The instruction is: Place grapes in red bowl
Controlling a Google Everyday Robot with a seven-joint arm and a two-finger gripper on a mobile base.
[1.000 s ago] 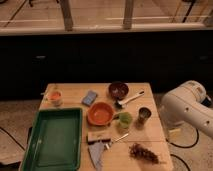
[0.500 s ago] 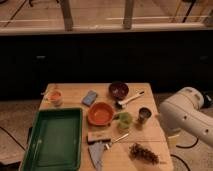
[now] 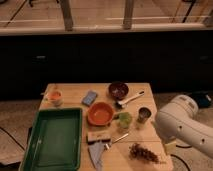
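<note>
The grapes (image 3: 142,151), a small dark reddish-brown bunch, lie on the wooden table (image 3: 70,91) near its front right corner. An orange-red bowl (image 3: 101,113) stands empty at the table's middle. A darker maroon bowl (image 3: 118,90) stands behind it. My white arm (image 3: 184,125) comes in from the right, beside the table's right edge and just above and right of the grapes. My gripper is partly in view, and one of its fingers shows.
A green tray (image 3: 52,140) fills the front left. Around the bowls are a blue sponge (image 3: 90,97), an orange cup (image 3: 55,97), a white-handled brush (image 3: 130,99), a green cup (image 3: 124,120), a metal cup (image 3: 144,115) and a grey cloth (image 3: 96,153).
My arm has moved down and a little to the left, closer to the table's right edge. The grapes and bowls have not moved.
</note>
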